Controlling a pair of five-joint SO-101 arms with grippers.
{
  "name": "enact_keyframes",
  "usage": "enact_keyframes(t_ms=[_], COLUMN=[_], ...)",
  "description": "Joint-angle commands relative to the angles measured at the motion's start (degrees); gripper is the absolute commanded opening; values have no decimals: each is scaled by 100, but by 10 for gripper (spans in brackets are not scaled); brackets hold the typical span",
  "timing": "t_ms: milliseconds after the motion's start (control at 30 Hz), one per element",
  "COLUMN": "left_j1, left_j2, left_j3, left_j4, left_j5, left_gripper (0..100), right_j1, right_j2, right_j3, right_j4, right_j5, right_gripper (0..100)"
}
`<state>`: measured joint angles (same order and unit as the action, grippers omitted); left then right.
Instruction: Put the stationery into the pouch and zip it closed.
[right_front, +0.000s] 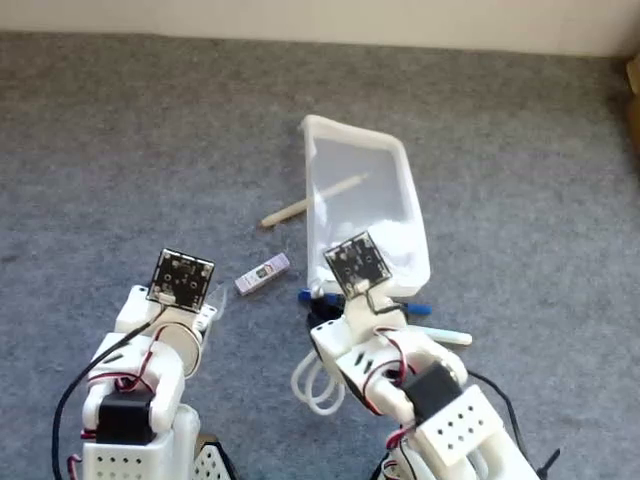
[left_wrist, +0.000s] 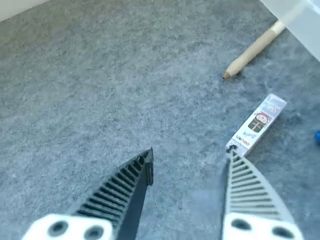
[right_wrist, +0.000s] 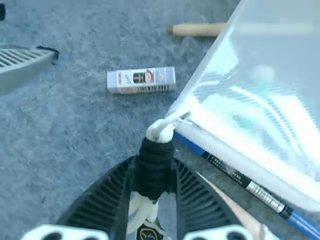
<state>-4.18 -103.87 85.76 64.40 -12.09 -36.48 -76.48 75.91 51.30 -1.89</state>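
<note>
A translucent white pouch (right_front: 362, 195) lies on the grey carpet, its near corner by my right gripper (right_wrist: 154, 167). That gripper is shut on the black-wrapped part of the pouch's white cord (right_wrist: 160, 131). A blue pen (right_wrist: 248, 189) lies under the pouch's near edge. A wooden pencil (right_front: 296, 209) lies at the pouch's left side, its far end behind the translucent wall. A small boxed eraser (right_front: 262, 273) rests between the arms. My left gripper (left_wrist: 189, 152) is open above bare carpet, its white fingertip close to the eraser (left_wrist: 256, 125).
The cord's white loop (right_front: 314, 386) trails back beside the right arm. Open carpet stretches to the left of the left arm and beyond the pouch. A pale wall edge (right_front: 300, 20) runs along the far side.
</note>
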Motion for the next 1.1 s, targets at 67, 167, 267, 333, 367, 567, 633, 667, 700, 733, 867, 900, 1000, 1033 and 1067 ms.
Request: enact_keyframes(t_ms=[67, 167, 267, 333, 367, 567, 633, 667, 700, 733, 867, 900, 1000, 1033, 1067], left_j1=[207, 514, 848, 1086, 1209, 1982, 2158, 2229, 2308, 2396, 2519, 2519, 2519, 2519, 2527], left_j2=[-66, -66, -66, -66, -57, -57, -57, -57, -48, -48, -48, -48, -48, -48, -48], left_j3=[-593, -734, -901, -1033, -1086, -1121, -1121, -1121, -1121, -1112, -866, -769, -699, -690, -673], left_j4=[9, -18, -26, -26, -18, 18, 18, 9, 9, 9, -26, -26, -18, -9, -18], left_j5=[607, 914, 1240, 1380, 1433, 1468, 1538, 1574, 1574, 1574, 1574, 1574, 1574, 1574, 1574], left_gripper=[252, 253, 253, 253, 253, 253, 253, 253, 253, 253, 253, 253, 253, 253, 253], right_j1=[48, 48, 48, 40, 40, 31, 13, 13, 13, 13, 13, 13, 13, 13, 13], right_j2=[-1103, -1666, -2237, -2589, -2765, -2818, -2826, -2826, -2826, -2826, -2826, -2826, -2826, -2826, -2826], right_j3=[171, 409, 637, 796, 892, 1042, 954, 848, 734, 620, 277, 233, 215, 198, 198], right_j4=[13, 13, 31, 48, 48, 321, 620, 752, 884, 1007, 1393, 1429, 1385, 1376, 1376], right_j5=[105, 114, 123, 316, 466, 677, 703, 703, 703, 703, 703, 703, 712, 712, 712], right_gripper=[3, 3, 3, 3, 3, 3, 3, 3, 3, 3, 3, 3, 3, 4, 4])
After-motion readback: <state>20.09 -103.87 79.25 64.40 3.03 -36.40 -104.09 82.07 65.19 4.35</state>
